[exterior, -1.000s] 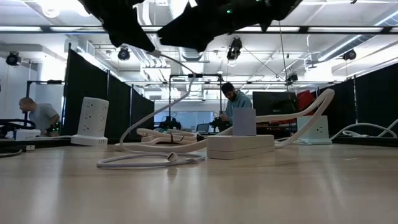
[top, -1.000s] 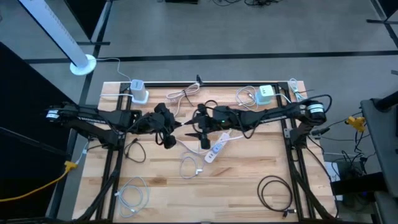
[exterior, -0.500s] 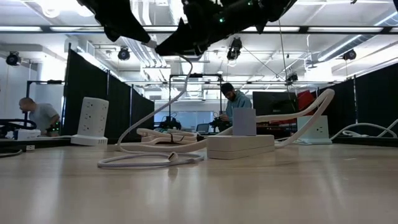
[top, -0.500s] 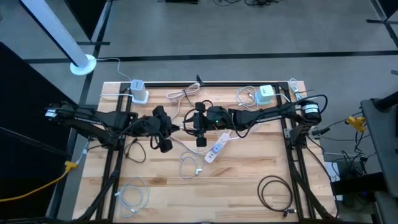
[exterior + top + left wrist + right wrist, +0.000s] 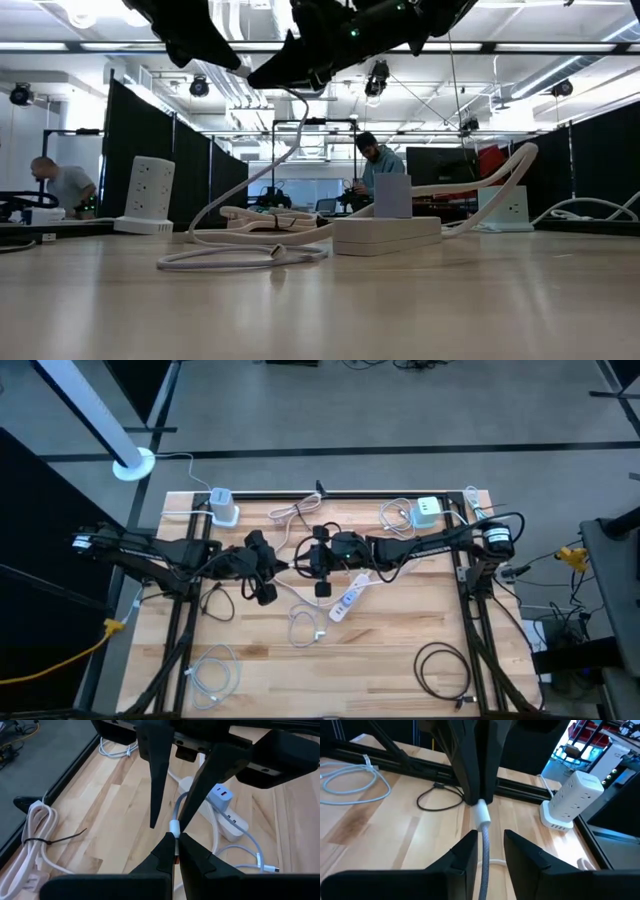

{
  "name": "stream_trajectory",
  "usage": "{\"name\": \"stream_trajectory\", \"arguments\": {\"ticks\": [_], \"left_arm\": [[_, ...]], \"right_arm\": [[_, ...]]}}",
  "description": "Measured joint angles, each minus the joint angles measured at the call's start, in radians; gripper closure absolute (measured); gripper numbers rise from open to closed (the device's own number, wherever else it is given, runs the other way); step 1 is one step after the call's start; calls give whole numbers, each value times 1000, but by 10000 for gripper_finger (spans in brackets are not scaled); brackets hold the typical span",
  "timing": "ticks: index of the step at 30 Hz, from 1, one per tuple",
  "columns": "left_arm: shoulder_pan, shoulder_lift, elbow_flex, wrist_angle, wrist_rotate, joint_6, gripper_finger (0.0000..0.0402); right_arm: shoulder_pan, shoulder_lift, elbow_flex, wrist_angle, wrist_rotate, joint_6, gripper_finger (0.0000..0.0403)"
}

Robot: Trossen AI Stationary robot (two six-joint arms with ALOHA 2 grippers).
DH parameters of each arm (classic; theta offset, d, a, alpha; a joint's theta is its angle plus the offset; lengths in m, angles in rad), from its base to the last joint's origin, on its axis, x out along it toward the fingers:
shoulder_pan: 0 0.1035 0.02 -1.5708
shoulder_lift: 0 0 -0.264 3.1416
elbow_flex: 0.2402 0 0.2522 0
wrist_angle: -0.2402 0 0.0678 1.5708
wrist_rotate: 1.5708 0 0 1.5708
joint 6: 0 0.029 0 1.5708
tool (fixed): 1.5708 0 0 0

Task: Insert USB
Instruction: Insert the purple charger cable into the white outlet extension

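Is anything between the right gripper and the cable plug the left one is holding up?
Nothing visible. The left gripper is shut on the grey braided cable's white plug, and the right gripper straddles the cable just below it, fingers not yet touching.

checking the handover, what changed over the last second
The right gripper came down a little and narrowed its fingers around the grey cable; a gap shows on both sides, so no grip yet. The left gripper stayed shut on the cable's white connector, held up in the air. The white power strip did not move.
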Motion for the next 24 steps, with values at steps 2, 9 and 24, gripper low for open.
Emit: {"name": "stream_trajectory", "arguments": {"ticks": [2,9,24], "left_arm": [[-2,0,0,0,-1,0,400],[-11,0,-1,-4,0,9,400],[-24,0,-1,-6,0,27,400]], "right_arm": [[2,0,0,3,-1,6,329],[2,-1,0,20,-62,49,342],[4,-2,0,26,-79,47,391]]}}
